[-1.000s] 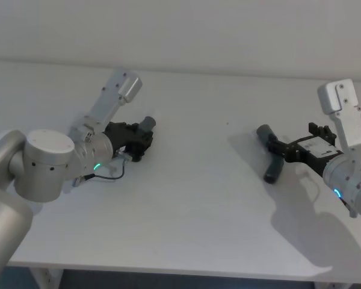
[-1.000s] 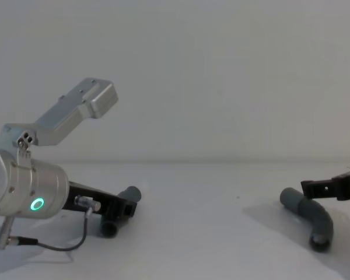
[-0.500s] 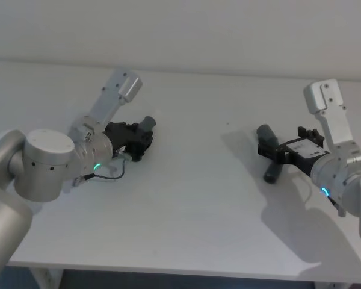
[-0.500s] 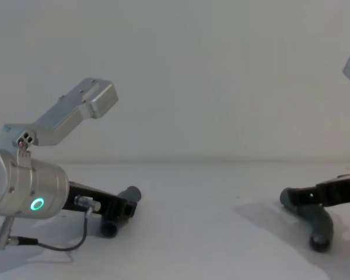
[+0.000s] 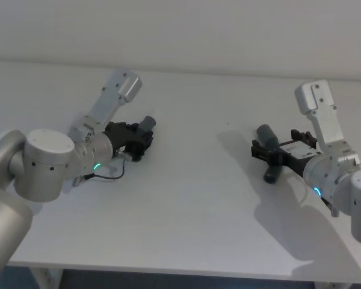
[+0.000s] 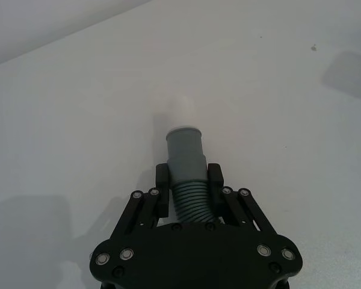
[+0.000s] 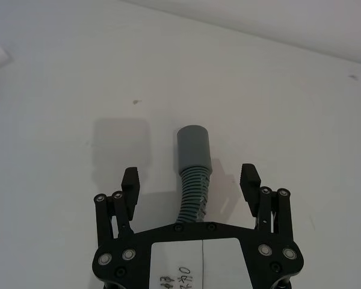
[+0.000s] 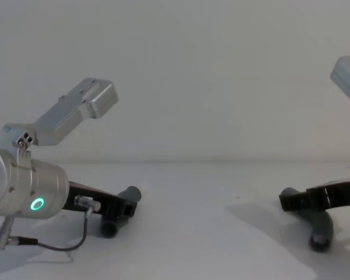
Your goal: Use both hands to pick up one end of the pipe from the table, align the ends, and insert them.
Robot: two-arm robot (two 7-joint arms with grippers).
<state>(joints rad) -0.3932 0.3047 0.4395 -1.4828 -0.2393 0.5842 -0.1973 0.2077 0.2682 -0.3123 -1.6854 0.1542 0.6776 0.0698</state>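
Head view: left gripper (image 5: 136, 140) low on the white table (image 5: 186, 205), left of centre, fingers pinched on the left pipe piece (image 5: 146, 124), whose grey end sticks out past the fingertips toward the far right. Right gripper (image 5: 271, 154) at the right side of the table, fingers spread, over the right pipe piece (image 5: 271, 170), a dark elbow shape lying on the table. The two pieces are well apart

Left wrist view: left gripper (image 6: 188, 179) clamped on the ribbed part of the left pipe piece (image 6: 185, 149), both fingers (image 6: 162, 181) touching it; smooth grey end points away from the palm, something paler at the tip, can't tell what

Right wrist view: right gripper (image 7: 190, 180) wide apart, one finger each side of the right pipe piece (image 7: 194, 146), clear gaps both sides, no contact. Ribbed section runs back under the palm, smooth wide grey end points away

Chest view: left gripper (image 8: 120, 208) at table level with the left pipe piece (image 8: 130, 193) held in it, lower end (image 8: 109, 228) down at the table. Right gripper (image 8: 308, 201) comes in from the right edge, level with the upper part of the right pipe piece (image 8: 321, 225), which rests on the table
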